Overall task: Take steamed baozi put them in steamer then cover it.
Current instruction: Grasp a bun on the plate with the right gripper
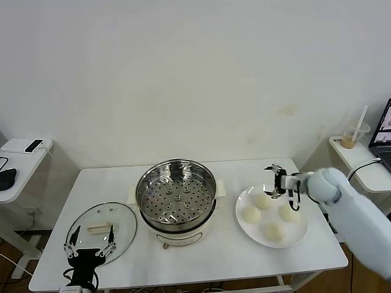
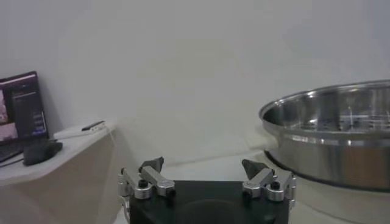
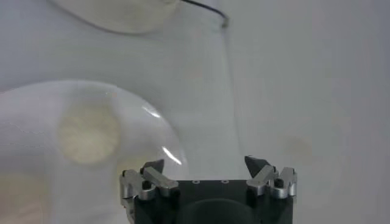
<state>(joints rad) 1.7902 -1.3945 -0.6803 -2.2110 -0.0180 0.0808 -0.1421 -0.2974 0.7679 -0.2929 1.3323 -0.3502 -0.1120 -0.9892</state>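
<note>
No legible text, label, brand, number or sign is found on any item. The laptop screen [image 2: 23, 108] shows content that cannot be read.

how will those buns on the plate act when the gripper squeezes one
The steamed baozi look smooth and puffy, so they probably dent under a tight pinch. Being rounded, one may roll on the flat plate if nudged off-centre. They look light for their size. The open right gripper hangs above them.
</note>
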